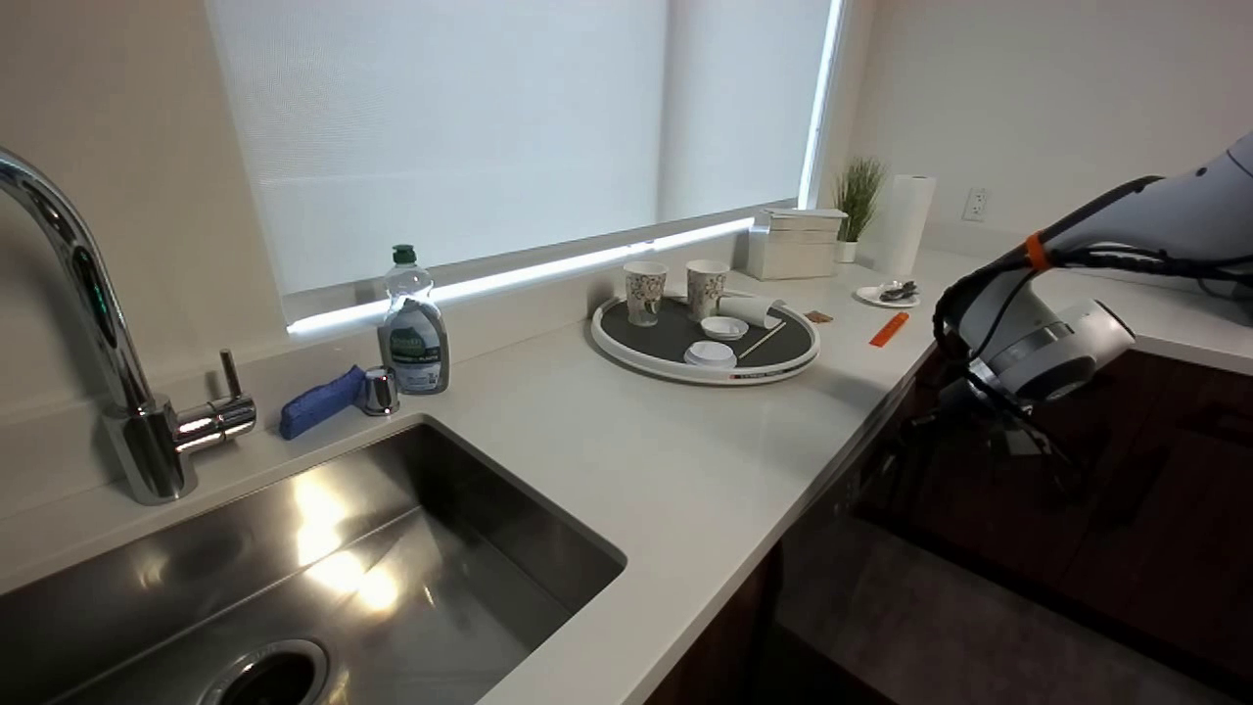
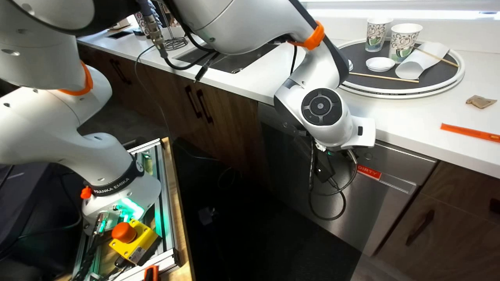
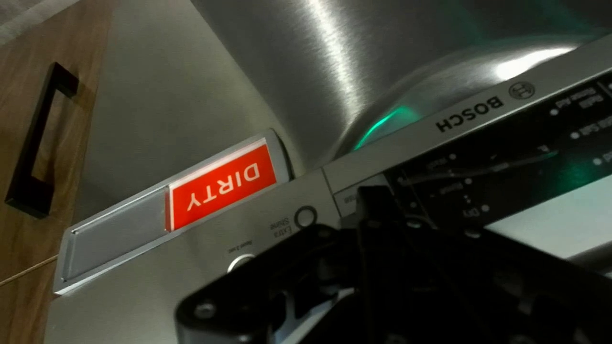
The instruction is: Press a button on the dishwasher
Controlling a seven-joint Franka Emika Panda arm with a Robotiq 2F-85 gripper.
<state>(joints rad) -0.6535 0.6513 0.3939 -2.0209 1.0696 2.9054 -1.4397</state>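
Observation:
The dishwasher (image 2: 375, 207) has a brushed-steel front below the counter in an exterior view. The wrist view shows it close up and upside down, with a steel control strip (image 3: 420, 138), a black display panel (image 3: 507, 153) and a red DIRTY sign (image 3: 222, 184). A round Extra Shine button (image 3: 305, 216) and a ringed button (image 3: 241, 260) marked for reset show left of my gripper. My gripper (image 3: 375, 193) is shut and holds nothing. Its black tip lies over the strip between the Extra Shine button and the display. I cannot tell whether it touches.
The white counter edge (image 2: 406, 146) overhangs the dishwasher, close to the wrist. A round tray (image 2: 414, 91) with cups stands on the counter above. A wooden cabinet with a black handle (image 3: 36, 138) adjoins the dishwasher. Loose cables (image 2: 328, 216) hang from the wrist.

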